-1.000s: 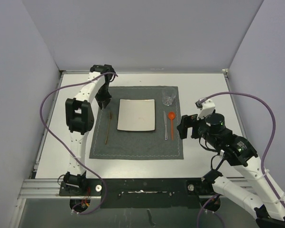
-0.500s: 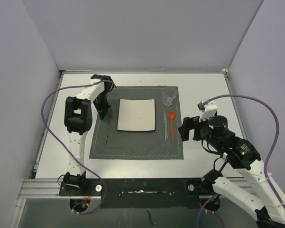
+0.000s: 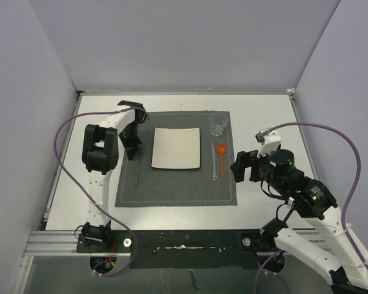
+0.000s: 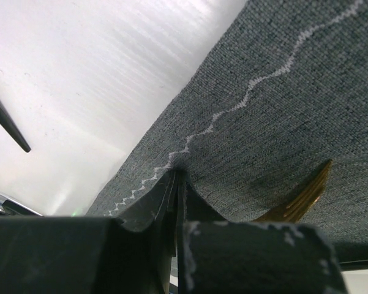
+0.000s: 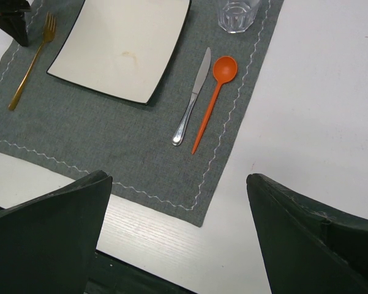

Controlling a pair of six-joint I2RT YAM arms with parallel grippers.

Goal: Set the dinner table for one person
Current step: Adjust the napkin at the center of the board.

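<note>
- Top cam: L gripper (image 3: 133,153) pressed together, tip down on mat (image 3: 171,187); fork (image 3: 139,166) just beside it, plate (image 3: 176,148) to its right. R gripper (image 3: 237,166) spread wide above table (image 3: 269,116), mat edge just ahead.
- L wrist: tips touch mat stitching; fork tines close on right; nothing seen pinched.
- R wrist: knife (image 5: 194,95), spoon (image 5: 210,107), glass (image 5: 237,13) ahead on mat.

One place laid on a grey placemat (image 3: 171,184).
White square plate (image 3: 176,148) in the middle, gold fork (image 3: 138,168) left, knife (image 3: 213,162) and orange spoon (image 3: 221,159) right, clear glass (image 3: 218,124) far right corner.
</note>
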